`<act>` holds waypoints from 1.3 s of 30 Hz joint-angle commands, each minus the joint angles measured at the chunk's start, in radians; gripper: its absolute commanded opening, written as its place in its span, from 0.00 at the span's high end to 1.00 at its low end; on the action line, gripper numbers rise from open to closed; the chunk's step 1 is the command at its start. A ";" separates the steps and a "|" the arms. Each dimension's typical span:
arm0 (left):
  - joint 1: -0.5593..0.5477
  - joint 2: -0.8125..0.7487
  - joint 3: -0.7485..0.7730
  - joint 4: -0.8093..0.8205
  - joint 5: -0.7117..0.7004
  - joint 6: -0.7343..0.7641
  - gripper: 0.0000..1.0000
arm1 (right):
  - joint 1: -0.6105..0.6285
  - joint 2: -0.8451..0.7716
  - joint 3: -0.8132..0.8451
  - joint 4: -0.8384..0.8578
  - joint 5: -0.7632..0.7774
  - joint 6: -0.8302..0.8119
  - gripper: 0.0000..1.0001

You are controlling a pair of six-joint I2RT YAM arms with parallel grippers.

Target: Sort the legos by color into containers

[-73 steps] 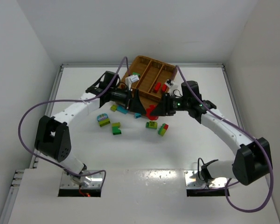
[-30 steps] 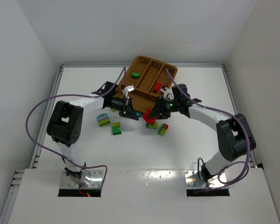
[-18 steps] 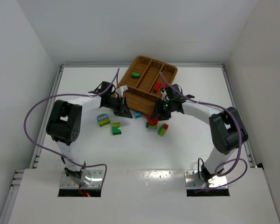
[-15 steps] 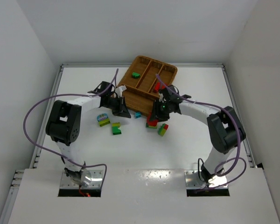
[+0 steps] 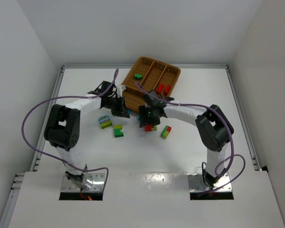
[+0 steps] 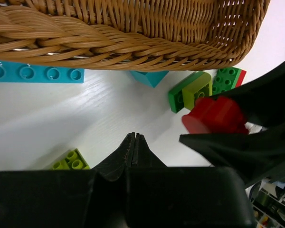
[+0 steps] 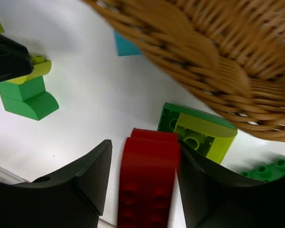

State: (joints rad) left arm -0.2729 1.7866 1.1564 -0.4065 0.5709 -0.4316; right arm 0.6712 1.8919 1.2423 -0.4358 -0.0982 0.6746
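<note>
The brown wicker tray (image 5: 143,59) stands at the back, with two red legos (image 5: 162,88) in one compartment and a green one (image 5: 138,76) in another. Just in front of it my right gripper (image 7: 145,145) stands open astride a red lego (image 7: 147,175) that rests on the table (image 5: 147,128). The right finger touches the brick and a gap shows at the left finger. A green and lime lego (image 7: 199,130) lies against the red one. My left gripper (image 6: 134,135) is shut on nothing, low over the table by the tray's near corner (image 5: 125,113).
A long light blue lego (image 6: 35,73) and a small blue wedge (image 6: 149,77) lie along the tray wall (image 6: 133,28). More legos lie in front: blue and lime (image 5: 105,122), green and lime (image 5: 118,130), green and red (image 5: 166,131). The two grippers are close together.
My right gripper has swung left from the tray's front edge, come down to the table with the red lego, and widened its jaws. The left gripper has drawn back a little, and closed.
</note>
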 commanded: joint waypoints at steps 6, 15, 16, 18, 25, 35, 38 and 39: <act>0.017 -0.070 0.020 -0.018 -0.045 -0.006 1.00 | 0.066 0.018 0.077 -0.026 0.077 -0.030 0.49; 0.035 -0.070 0.020 -0.037 -0.086 -0.015 1.00 | 0.110 0.076 0.158 -0.093 0.138 -0.041 0.39; 0.035 -0.070 0.020 -0.037 -0.086 -0.015 1.00 | 0.110 0.066 0.158 -0.093 0.147 -0.041 0.39; 0.035 -0.070 0.020 -0.037 -0.086 -0.006 1.00 | 0.110 0.065 0.169 -0.093 0.147 -0.041 0.36; 0.035 -0.091 0.002 -0.058 -0.108 0.005 1.00 | 0.120 -0.086 0.041 -0.048 0.189 -0.041 0.28; 0.035 -0.113 -0.026 -0.068 -0.163 0.005 1.00 | 0.246 -0.238 -0.070 -0.069 0.040 -0.030 0.05; 0.035 -0.113 -0.026 -0.068 -0.172 0.005 1.00 | 0.313 -0.251 -0.070 -0.060 0.040 0.014 0.01; 0.035 -0.113 -0.026 -0.068 -0.172 0.005 1.00 | 0.314 -0.240 -0.070 -0.060 0.040 0.026 0.01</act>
State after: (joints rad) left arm -0.2474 1.7123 1.1355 -0.4721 0.4137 -0.4274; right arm 0.9497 1.6749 1.1793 -0.5037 -0.0265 0.6559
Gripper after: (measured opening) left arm 0.009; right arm 0.994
